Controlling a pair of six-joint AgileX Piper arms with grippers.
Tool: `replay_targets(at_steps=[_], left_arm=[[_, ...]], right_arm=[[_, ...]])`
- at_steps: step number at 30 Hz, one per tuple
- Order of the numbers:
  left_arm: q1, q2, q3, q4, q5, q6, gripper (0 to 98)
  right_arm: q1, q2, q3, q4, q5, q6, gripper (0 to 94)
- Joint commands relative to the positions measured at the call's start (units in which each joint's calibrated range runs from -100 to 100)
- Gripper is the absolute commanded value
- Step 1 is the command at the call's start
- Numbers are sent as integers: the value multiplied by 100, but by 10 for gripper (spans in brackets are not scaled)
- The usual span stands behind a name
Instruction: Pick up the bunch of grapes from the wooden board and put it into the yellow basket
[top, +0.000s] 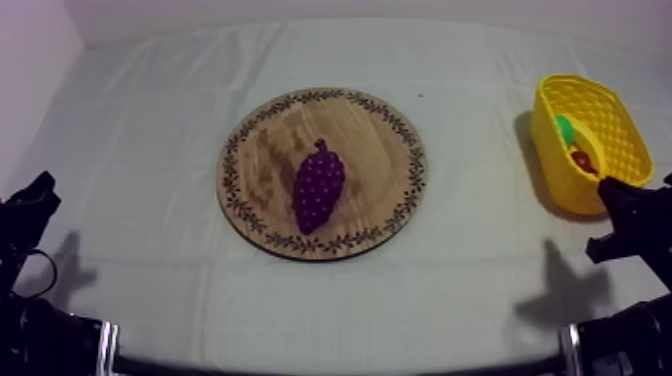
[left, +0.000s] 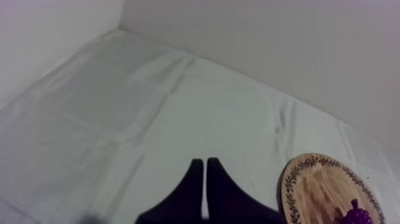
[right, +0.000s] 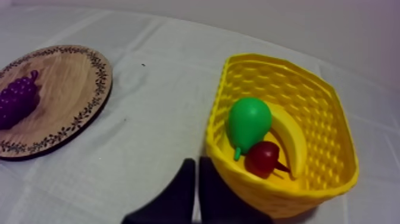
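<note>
The grapes (top: 318, 188) lie on the board (top: 385, 135), the left claw (left: 205, 162) and right claw (right: 197, 162) are closed and empty, so the pick-up is not yet begun: a claw must open and reach them.

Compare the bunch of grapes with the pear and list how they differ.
Colour: the bunch of grapes is purple, the pear green. Surface: the grapes are knobbly, the pear is smooth. Place: the grapes lie alone on the wooden board; the pear sits in the yellow basket, beside a banana and a small red fruit. Both are toy fruit.
</note>
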Motion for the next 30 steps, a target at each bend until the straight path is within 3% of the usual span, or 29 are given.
replay_targets(at_steps=[1,10,24,27,30], left_arm=[[2,2,-4,1,-1,-1,0],[2,2,-4,1,-1,-1,0],[2,2,-4,1,-1,-1,0],[2,2,-4,1,-1,-1,0],[2,2,-4,1,-1,-1,0]], right_arm=[[-2,-1,4,-2,-1,1,3],[-90,-1,4,-2,-1,18,3],[-1136,-1,-53,79,298,-315,3],[-1386,39,-115,292,431,-606,3],[-1616,392,-234,760,406,-1030,3]])
